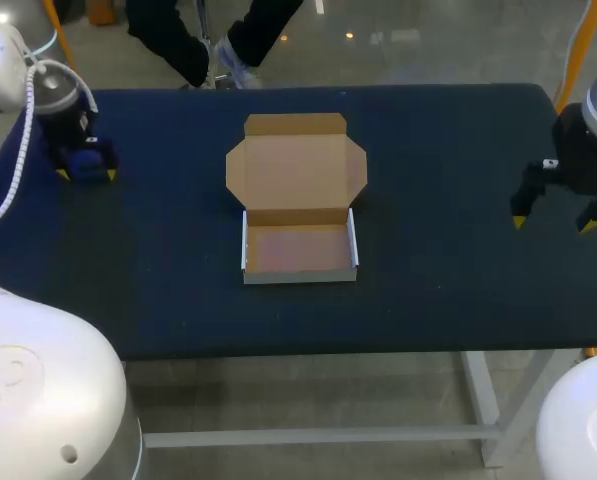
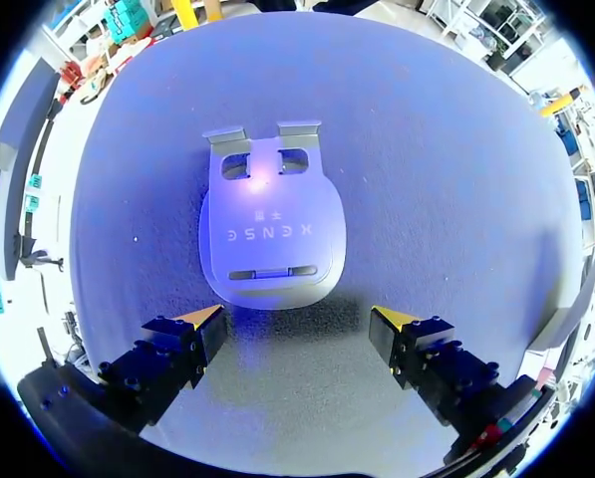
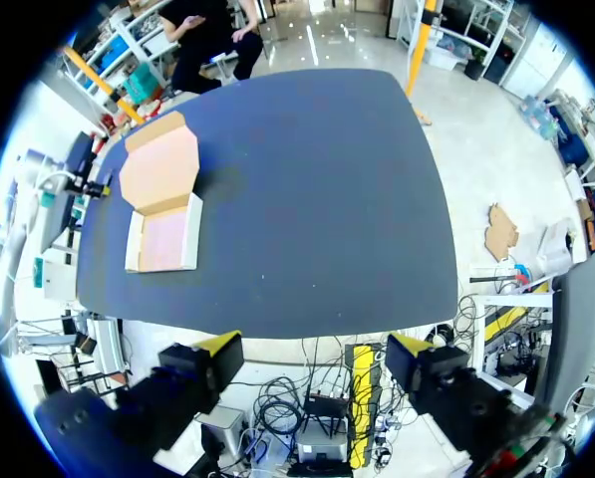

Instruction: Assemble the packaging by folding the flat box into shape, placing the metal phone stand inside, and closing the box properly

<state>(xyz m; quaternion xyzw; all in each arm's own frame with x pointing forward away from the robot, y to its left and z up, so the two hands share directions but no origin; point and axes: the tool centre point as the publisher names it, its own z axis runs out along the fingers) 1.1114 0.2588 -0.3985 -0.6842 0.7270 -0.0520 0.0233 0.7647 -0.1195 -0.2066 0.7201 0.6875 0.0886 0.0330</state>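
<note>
The box (image 1: 298, 205) is sitting mid-worktop, tray folded, lid open; the left tool (image 2: 297, 321) is lowered and released at the lettered metal stand (image 2: 269, 234) near the far left corner, likely needing to clench next; the right tool (image 3: 314, 344) is hanging released by the right edge.

The table (image 1: 458, 280) is covered in plain dark navy. The cardboard box (image 1: 296, 170) is kraft brown across its open lid and flaps, with a slightly pinkish-tan floor and white outer walls on the tray. The metal phone stand (image 2: 272, 234) is pale silver with faint grey lettering. The left gripper (image 2: 297, 334) and right gripper (image 3: 312, 358) are black with bright yellow fingertips.
</note>
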